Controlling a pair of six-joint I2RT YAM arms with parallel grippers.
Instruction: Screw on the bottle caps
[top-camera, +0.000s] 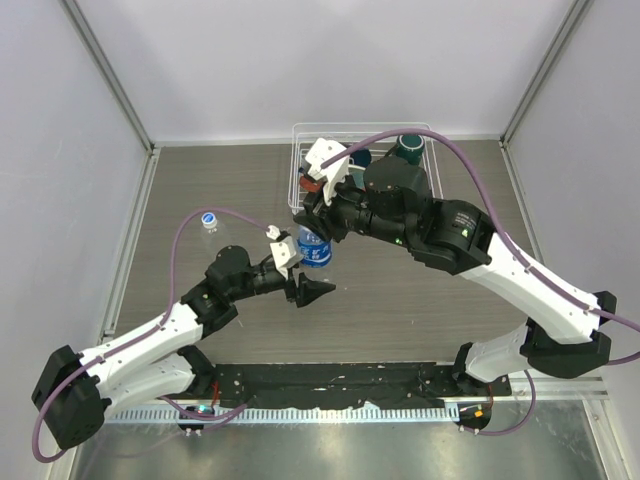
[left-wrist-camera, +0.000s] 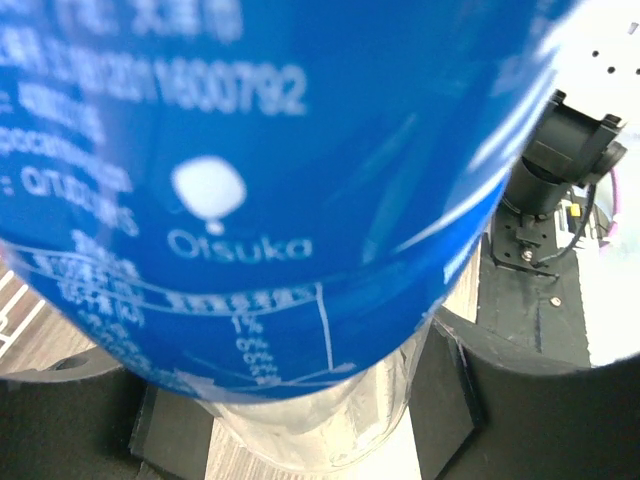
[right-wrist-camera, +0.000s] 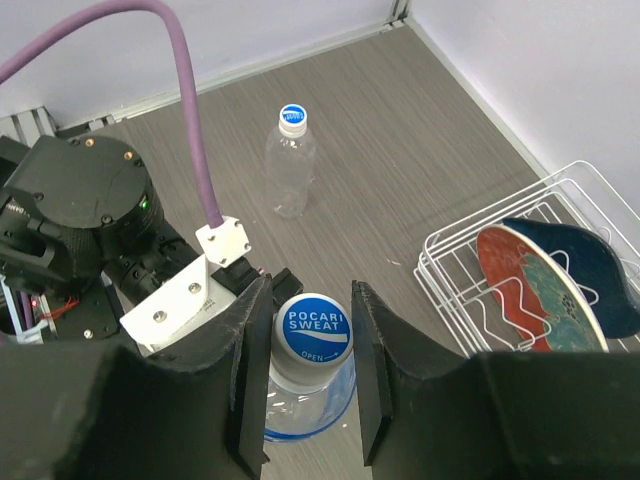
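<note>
The blue-labelled bottle (top-camera: 314, 252) is held upright in the air above mid-table. It fills the left wrist view (left-wrist-camera: 250, 200), and my left gripper (left-wrist-camera: 300, 430) is shut on its clear lower part, one black finger on each side. Its blue-and-white cap (right-wrist-camera: 313, 328) sits on the neck. My right gripper (right-wrist-camera: 308, 305) is above it, closed on the cap, with the jaws on either side of it. The plain unlabelled bottle (right-wrist-camera: 290, 170) stands upright further left with its blue-topped cap (right-wrist-camera: 292, 117) on it; it also shows in the top view (top-camera: 210, 222).
A white wire rack (right-wrist-camera: 470, 300) holding a red and blue plate (right-wrist-camera: 540, 280) stands at the back, just right of the right gripper. In the top view the rack (top-camera: 300, 170) also holds a dark green mug (top-camera: 408, 147). Grey walls enclose the table.
</note>
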